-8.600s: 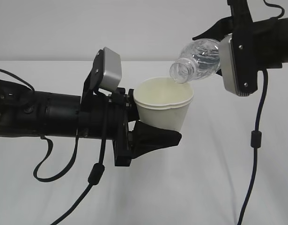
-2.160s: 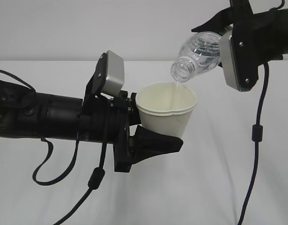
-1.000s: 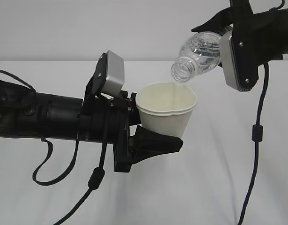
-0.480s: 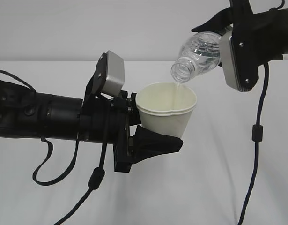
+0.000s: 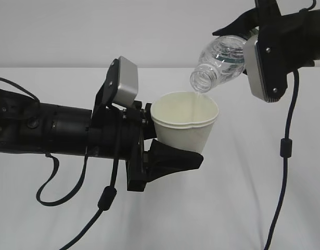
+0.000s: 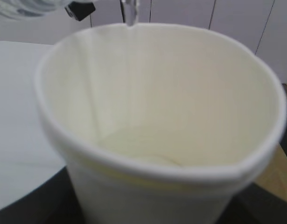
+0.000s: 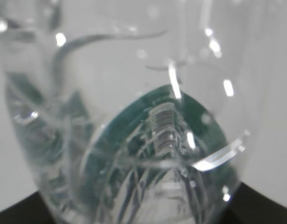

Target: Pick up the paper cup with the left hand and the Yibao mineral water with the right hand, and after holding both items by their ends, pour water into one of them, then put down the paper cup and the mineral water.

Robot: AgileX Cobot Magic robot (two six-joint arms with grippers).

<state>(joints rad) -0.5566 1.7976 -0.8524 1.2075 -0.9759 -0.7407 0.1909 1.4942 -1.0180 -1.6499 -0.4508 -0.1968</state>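
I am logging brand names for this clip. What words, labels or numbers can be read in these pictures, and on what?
None can be read.
Water bottle: its green label shows only in the right wrist view, seen through the clear plastic; any print is too blurred to read.
Paper cup: plain white, no print.
Left gripper and right gripper: no visible markings.

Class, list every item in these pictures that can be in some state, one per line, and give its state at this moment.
Cup: upright, held off the table, a little water at its bottom.
Bottle: uncapped, tilted mouth-down above the cup, thin stream running into it.
Left gripper: shut on the cup.
Right gripper: shut on the bottle's far end; fingers mostly hidden.
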